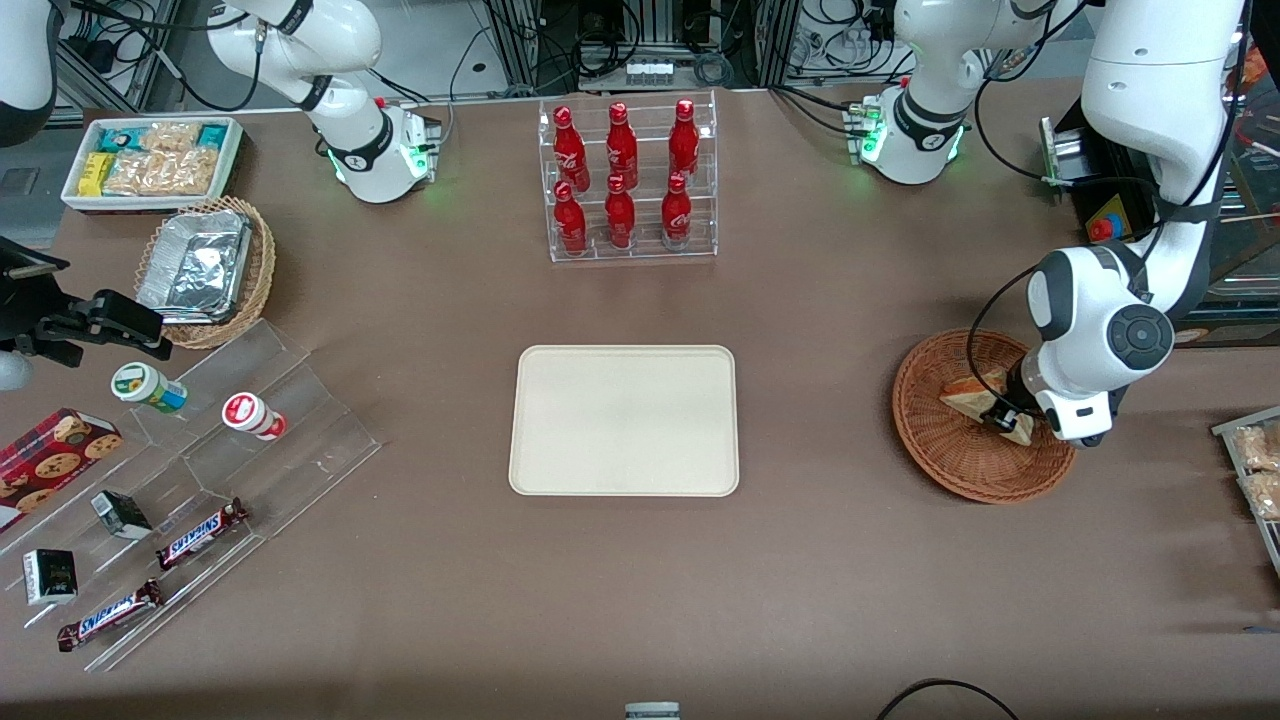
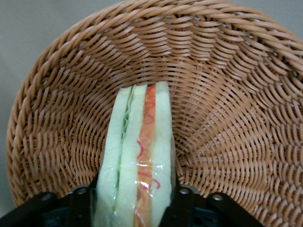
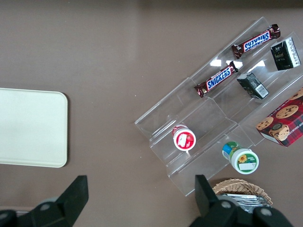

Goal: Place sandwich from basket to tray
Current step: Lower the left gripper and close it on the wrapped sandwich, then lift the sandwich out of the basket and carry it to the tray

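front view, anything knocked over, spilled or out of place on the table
Nothing stands out. The sandwich sits in the basket with the gripper down around it, a finger on each side. The tray lies flat and square, and the six red bottles stand upright in their clear rack.

**Lighting: even overhead, soft shadows**

Front view is bright and flat; the counter (image 1: pixel 800 560) shows only faint shadows, darkening along the edge nearest the camera. Glare on the foil containers (image 1: pixel 195 265) and the acrylic shelf (image 1: pixel 250 420). Left wrist view is soft: the sandwich (image 2: pixel 139 156) and the gripper (image 2: pixel 135 208), down in the basket (image 2: pixel 227 94), blur closest to the lens. Right wrist view is sharp and slightly dimmer.
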